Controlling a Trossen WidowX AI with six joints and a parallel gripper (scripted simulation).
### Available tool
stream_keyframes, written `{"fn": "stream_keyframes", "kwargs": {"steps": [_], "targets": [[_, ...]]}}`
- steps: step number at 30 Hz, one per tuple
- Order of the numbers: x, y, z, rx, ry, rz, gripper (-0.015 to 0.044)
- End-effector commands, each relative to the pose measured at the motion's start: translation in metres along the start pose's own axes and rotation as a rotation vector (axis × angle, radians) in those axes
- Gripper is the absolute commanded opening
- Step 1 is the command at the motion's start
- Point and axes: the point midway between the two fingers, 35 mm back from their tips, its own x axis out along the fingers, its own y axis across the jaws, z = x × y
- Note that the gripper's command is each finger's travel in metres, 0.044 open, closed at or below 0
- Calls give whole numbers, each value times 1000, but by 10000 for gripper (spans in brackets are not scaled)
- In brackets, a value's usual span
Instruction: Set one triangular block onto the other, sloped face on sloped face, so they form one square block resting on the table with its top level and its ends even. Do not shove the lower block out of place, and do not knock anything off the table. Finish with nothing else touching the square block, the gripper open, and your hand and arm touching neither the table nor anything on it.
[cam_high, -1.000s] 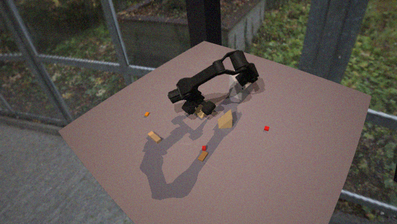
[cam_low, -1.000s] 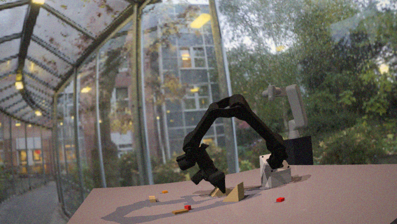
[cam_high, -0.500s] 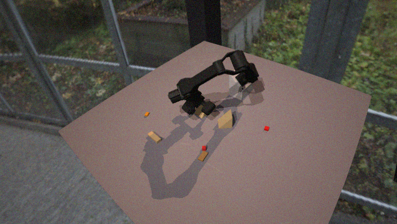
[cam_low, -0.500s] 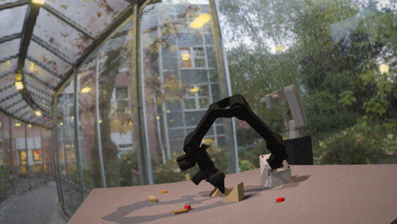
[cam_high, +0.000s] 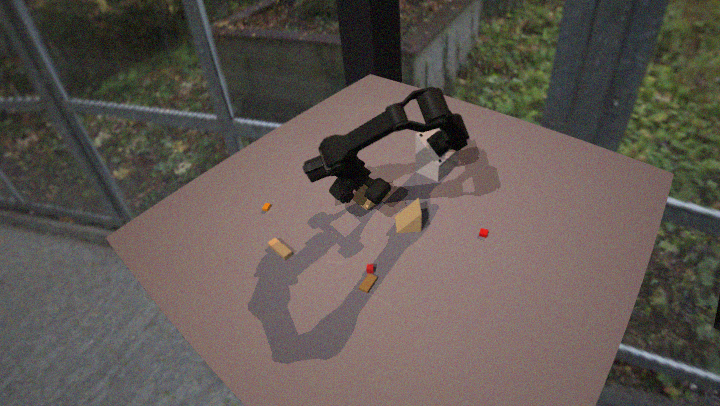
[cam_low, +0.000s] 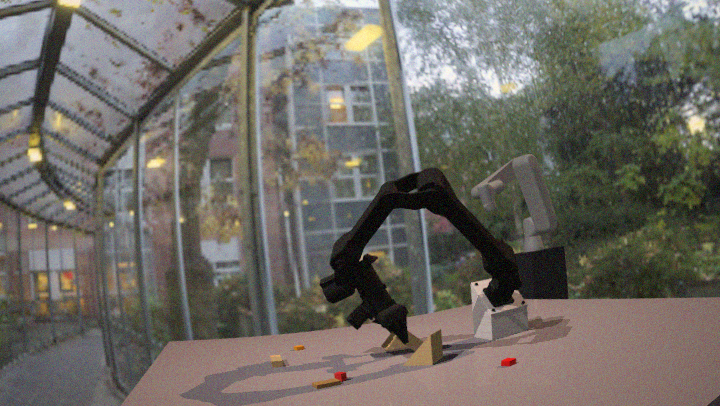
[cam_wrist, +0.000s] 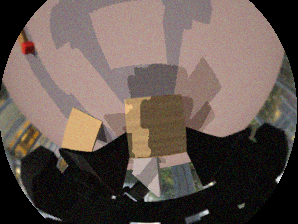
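Two tan triangular blocks are on the brown table (cam_high: 504, 302) (cam_low: 605, 353). My gripper (cam_high: 361, 194) (cam_low: 401, 336) (cam_wrist: 155, 130) is down at the table and shut on one triangular block (cam_high: 365, 199) (cam_low: 396, 343) (cam_wrist: 160, 125), which still rests on the table. In the wrist view it fills the gap between the two fingers. The other triangular block (cam_high: 409, 216) (cam_low: 427, 350) (cam_wrist: 81, 131) stands just beside it, apart from the fingers, with its ridge pointing up.
The arm's white base (cam_high: 428, 163) (cam_low: 499, 317) stands behind the blocks. Small pieces lie about: an orange cube (cam_high: 266, 206) (cam_low: 298, 347), a tan flat block (cam_high: 279, 247) (cam_low: 276, 360), a red cube (cam_high: 370, 268) (cam_low: 340, 375) by a brown flat block (cam_high: 368, 282) (cam_low: 326, 383), and another red cube (cam_high: 483, 232) (cam_low: 508, 361).
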Motion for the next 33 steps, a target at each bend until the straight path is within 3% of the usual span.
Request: {"fn": "stream_keyframes", "kwargs": {"steps": [1,13,33], "targets": [[-27,-1,-5,-8,-23,-14,0],[-77,0,-31,-7,-21,-14,0],[-73,0,-31,-24,-16,-4,0]]}}
